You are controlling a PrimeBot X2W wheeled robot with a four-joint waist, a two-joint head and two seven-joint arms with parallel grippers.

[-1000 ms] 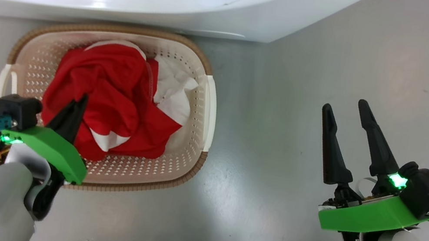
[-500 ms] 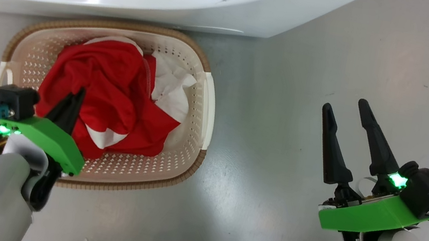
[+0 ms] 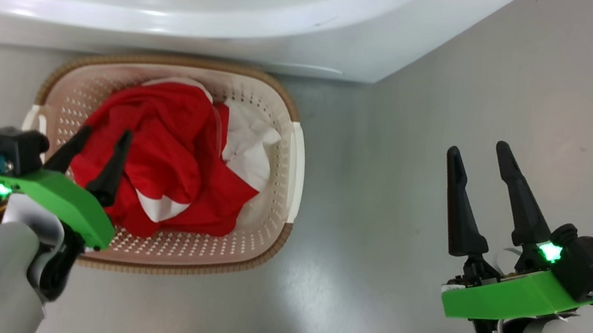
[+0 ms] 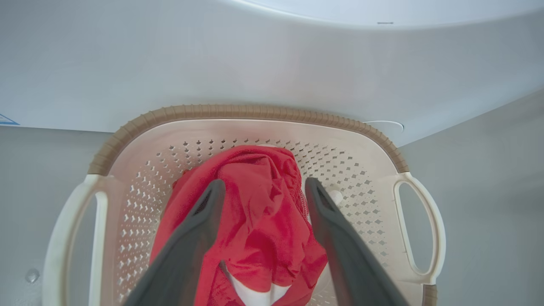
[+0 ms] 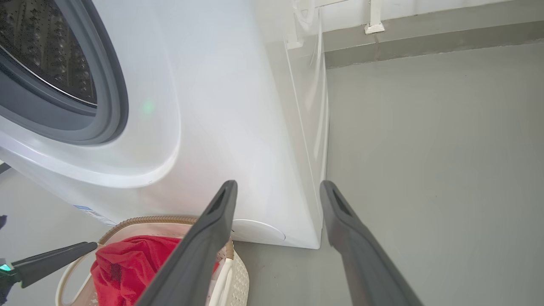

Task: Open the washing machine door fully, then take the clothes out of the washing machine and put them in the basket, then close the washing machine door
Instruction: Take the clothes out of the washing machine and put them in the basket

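Grey floor (image 3: pixel 370 301) is filling the lower right of the head view, with the washer (image 3: pixel 235 27) stretching across the top. Just below it, left of centre, the basket (image 3: pixel 295 172) is sitting on the floor and holding the clothes (image 3: pixel 170 156), red with white cloth at their right. At lower left, the left gripper (image 3: pixel 106 131) is hanging over the heap's left edge, jaws spread apart and clamping nothing. At right, the right gripper (image 3: pixel 476 148) is hovering above bare floor, well apart from the basket, jaws open and empty. The drum (image 5: pixel 42 46) is showing at the upper left of the right wrist view.
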